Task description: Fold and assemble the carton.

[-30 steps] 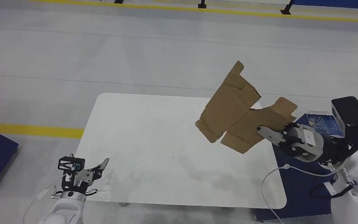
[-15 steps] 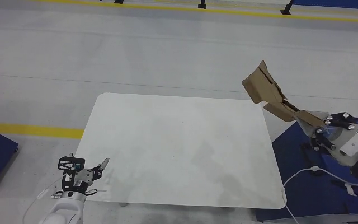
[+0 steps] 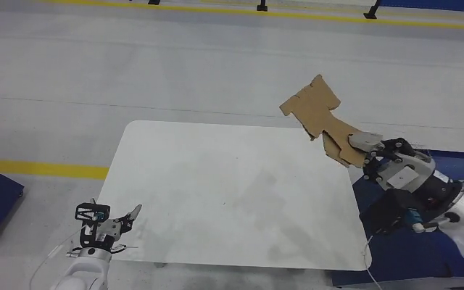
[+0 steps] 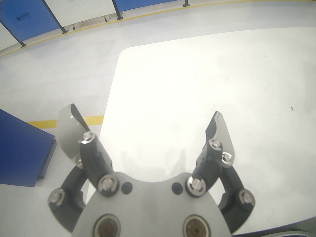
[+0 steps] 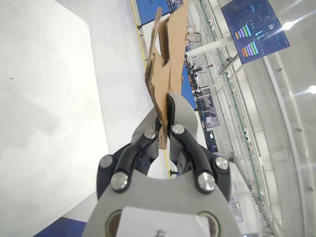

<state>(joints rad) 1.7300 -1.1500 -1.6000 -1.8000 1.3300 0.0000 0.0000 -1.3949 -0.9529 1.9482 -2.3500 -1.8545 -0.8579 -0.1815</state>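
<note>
The right claw (image 3: 360, 143) pinches the flat carton (image 3: 314, 109) at 2 o'clock, the left claw (image 4: 148, 114) is wide open, and all folding looks undone.

The right hand (image 3: 359, 145), clamped on the flat carton (image 3: 313, 109), swings it from the right-centre of the frame up and out past the right edge of the tabletop (image 3: 217, 188), then back a little, so that it now hangs in the upper right over the far right corner.
</note>
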